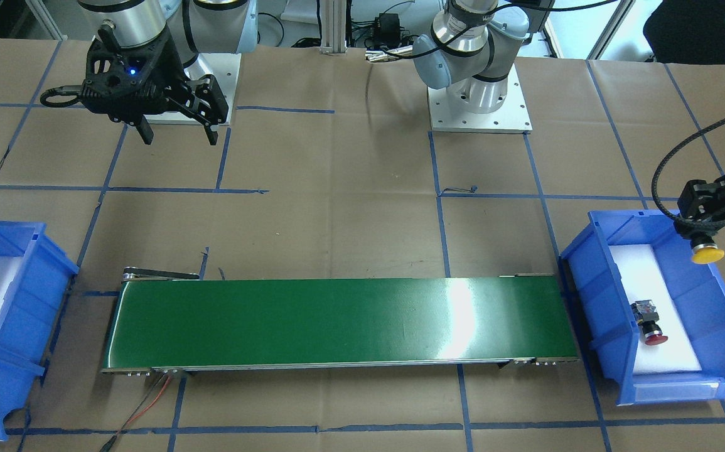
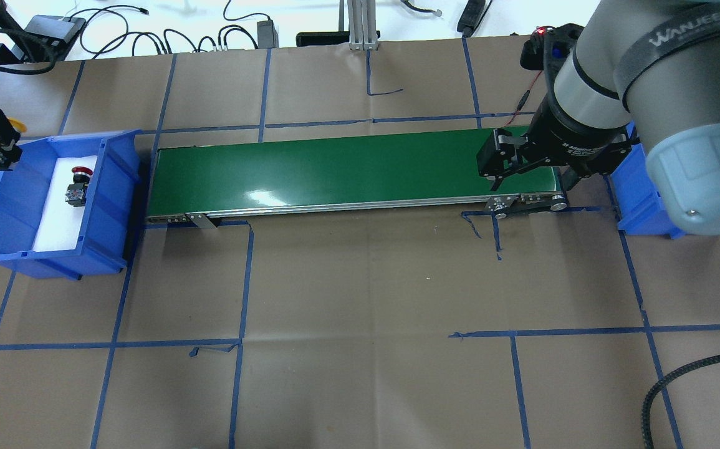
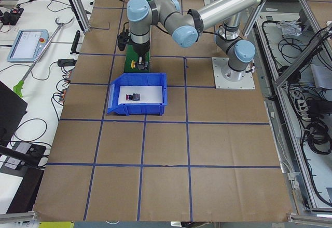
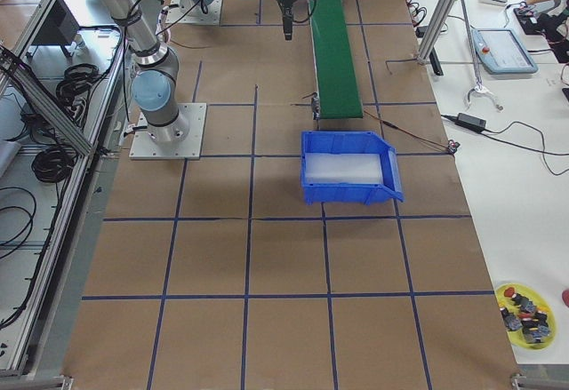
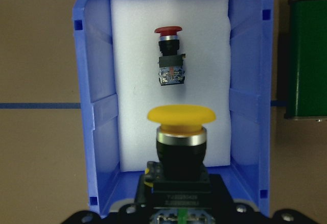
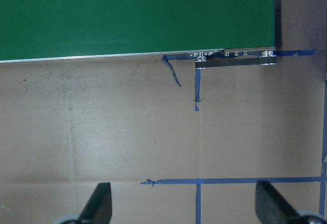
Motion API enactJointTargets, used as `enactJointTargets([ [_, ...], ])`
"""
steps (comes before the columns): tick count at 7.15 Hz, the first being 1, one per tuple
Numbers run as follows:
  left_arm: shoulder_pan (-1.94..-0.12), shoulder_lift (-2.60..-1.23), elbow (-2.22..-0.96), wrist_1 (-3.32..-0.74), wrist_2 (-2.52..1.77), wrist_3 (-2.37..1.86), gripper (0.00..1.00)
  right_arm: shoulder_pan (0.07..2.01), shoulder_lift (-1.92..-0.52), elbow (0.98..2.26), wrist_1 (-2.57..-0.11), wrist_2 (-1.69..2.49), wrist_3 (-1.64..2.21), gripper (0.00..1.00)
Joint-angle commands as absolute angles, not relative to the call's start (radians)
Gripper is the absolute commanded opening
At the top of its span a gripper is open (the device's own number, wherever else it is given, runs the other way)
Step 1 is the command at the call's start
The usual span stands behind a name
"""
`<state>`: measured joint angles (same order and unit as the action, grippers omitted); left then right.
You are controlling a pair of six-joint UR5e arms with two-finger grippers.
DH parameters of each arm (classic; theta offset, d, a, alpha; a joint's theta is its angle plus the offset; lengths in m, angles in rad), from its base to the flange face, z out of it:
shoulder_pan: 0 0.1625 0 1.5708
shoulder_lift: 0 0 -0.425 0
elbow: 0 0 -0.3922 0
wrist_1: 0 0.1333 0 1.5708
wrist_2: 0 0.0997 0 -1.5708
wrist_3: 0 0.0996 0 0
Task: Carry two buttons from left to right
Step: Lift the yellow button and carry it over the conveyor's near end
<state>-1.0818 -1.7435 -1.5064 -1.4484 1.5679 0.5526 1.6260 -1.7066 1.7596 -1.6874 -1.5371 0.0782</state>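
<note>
My left gripper (image 1: 705, 233) is shut on the black body of the yellow button (image 1: 707, 254), which it holds above the far end of the left blue bin (image 1: 590, 267). In the left wrist view the yellow cap (image 5: 181, 119) hangs over the bin's white foam. The red button (image 1: 651, 321) lies on its side on that foam, also seen in the left wrist view (image 5: 168, 55) and from overhead (image 2: 78, 183). My right gripper (image 1: 177, 132) is open and empty, above the table beside the right end of the green conveyor (image 2: 335, 169).
The green conveyor (image 1: 337, 323) runs between the left bin and a second blue bin (image 1: 4, 301) with white foam at the right end. Blue tape lines cross the brown paper. A yellow dish of spare parts (image 4: 524, 306) sits far off on the table corner.
</note>
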Motion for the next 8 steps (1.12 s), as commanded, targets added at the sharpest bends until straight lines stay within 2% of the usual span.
enactJointTargets([
  [1,-1.211,-1.779,-1.493,-1.454,1.571,0.419,0.01,1.626,-1.704,1.759,-1.687,-1.537,0.078,1.0],
  [3,-1.328,-1.808,-1.516,-1.445,1.575,0.295,0.01,1.626,-1.706,1.759,-1.684,-1.54,0.077,1.0],
  [5,-1.417,-1.896,-1.525,-1.372,1.575,0.191,0.01,1.626,-1.707,1.759,-1.686,-1.539,0.078,1.0],
  [8,-1.443,-1.989,-1.592,-1.18,1.574,0.132,0.01,1.626,-1.707,1.759,-1.686,-1.539,0.077,1.0],
])
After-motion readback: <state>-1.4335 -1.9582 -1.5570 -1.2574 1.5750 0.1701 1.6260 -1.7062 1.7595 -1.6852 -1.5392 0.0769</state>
